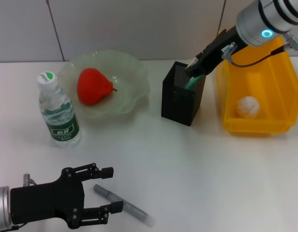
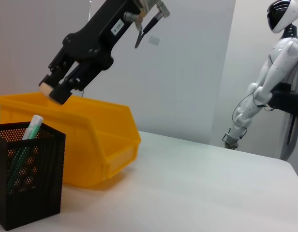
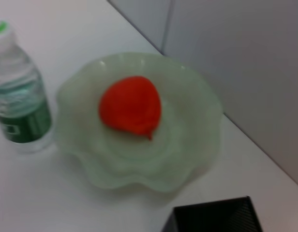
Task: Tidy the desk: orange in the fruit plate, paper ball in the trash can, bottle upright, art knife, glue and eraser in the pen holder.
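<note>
Right end effector (image 1: 192,69), in the head view, hangs over the mouth of the pen holder (image 1: 183,94); its fingers are pinched on something small that cannot be made out from here. A green-capped stick already leans inside the holder. Just past this end effector stands the trash can (image 1: 258,96) with the paper ball (image 1: 247,107) in it. The left end effector (image 1: 98,191) hovers low over the counter (image 1: 197,169), fingers spread wide around the near end of a grey pen-like tool (image 1: 125,206), probably the art knife. Beyond it the bottle (image 1: 57,110) stands upright, and the orange (image 1: 94,86) sits in the fruit plate (image 1: 134,72).

From the left wrist view, the right end effector (image 2: 53,90) grips a small cream block, likely the eraser (image 2: 44,87), above the holder's far side, close to the bin's rim. I would centre it over the opening before letting go, clear of the leaning stick.

From the right wrist view, only plate, fruit, bottle and a holder corner show; nothing blocks the drop.
</note>
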You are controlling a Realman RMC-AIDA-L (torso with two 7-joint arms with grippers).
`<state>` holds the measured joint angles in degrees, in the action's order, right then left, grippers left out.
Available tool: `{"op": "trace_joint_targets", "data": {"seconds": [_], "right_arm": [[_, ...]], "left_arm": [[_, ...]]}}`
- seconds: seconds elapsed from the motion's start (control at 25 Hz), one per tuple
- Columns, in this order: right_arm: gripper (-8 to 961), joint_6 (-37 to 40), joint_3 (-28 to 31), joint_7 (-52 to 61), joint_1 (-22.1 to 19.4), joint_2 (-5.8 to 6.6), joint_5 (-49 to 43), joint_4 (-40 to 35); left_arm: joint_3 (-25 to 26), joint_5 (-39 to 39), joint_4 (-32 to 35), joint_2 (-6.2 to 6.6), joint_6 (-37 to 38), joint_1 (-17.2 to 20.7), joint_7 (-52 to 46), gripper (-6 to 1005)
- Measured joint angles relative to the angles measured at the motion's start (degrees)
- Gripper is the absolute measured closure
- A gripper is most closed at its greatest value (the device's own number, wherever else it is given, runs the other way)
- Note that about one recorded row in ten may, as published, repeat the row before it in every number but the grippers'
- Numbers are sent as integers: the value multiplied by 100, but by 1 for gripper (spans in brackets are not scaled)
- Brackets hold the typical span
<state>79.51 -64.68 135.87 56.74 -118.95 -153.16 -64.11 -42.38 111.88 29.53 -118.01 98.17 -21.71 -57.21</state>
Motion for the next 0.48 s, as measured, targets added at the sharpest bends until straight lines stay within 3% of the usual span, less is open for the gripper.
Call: {"op": "trace_joint_targets", "data": {"seconds": [0.48], "right_arm": [[533, -655, -5, 17, 117, -5, -70, 704]], "left_arm": [[1, -8, 1, -3, 3, 8, 0, 213]]}}
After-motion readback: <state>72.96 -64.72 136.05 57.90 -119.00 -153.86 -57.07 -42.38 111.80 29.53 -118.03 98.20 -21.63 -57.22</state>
